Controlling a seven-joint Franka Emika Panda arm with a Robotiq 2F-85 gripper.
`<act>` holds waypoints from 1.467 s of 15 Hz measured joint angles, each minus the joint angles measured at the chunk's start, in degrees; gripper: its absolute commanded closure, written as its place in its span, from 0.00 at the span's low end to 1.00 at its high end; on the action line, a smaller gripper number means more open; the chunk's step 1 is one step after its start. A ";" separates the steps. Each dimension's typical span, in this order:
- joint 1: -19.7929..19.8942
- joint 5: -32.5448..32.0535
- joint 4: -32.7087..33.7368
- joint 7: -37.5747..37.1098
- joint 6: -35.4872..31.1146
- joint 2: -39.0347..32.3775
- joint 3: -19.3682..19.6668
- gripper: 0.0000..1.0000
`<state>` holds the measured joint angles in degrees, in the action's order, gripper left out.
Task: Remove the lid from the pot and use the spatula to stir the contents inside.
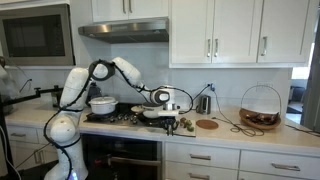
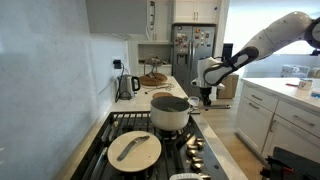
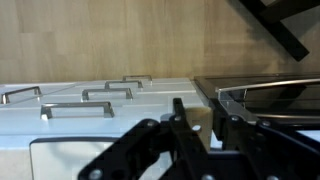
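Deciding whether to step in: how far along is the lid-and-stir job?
Done: the small cream pot shows its dark inside, so the lid looks off. In hand: the tool is closed near the pot; it holds something, but whether that is the spatula is unclear. Left: stirring, since nothing visibly reaches into the pot.

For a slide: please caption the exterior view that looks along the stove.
Arm extended past a large white pot on the stove, gripper shut on something.
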<state>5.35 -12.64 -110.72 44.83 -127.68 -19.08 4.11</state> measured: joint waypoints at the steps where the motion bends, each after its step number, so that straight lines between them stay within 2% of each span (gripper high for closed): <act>1: 0.00 0.00 0.30 0.00 0.21 -0.34 -0.17 0.92; 2: 0.00 0.00 0.59 0.00 0.51 -0.62 -0.32 0.92; 3: 0.01 0.00 0.81 0.00 0.78 -0.82 -0.46 0.45; 5: 0.01 -0.01 1.11 0.00 1.26 -1.04 -0.63 0.37; 9: 0.01 -0.04 1.65 0.00 1.93 -1.07 -0.68 0.06; 10: 0.01 -0.08 1.75 0.00 2.04 -1.05 -0.68 0.01; 14: 0.01 -0.47 1.84 0.02 3.48 -0.51 -0.68 0.00; 19: -0.03 -2.19 1.81 -0.05 11.09 2.35 -0.68 0.00; 22: -0.05 -3.55 0.71 -0.05 12.83 5.87 -0.68 0.00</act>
<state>5.30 -16.19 -110.01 44.78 -114.85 -13.21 3.43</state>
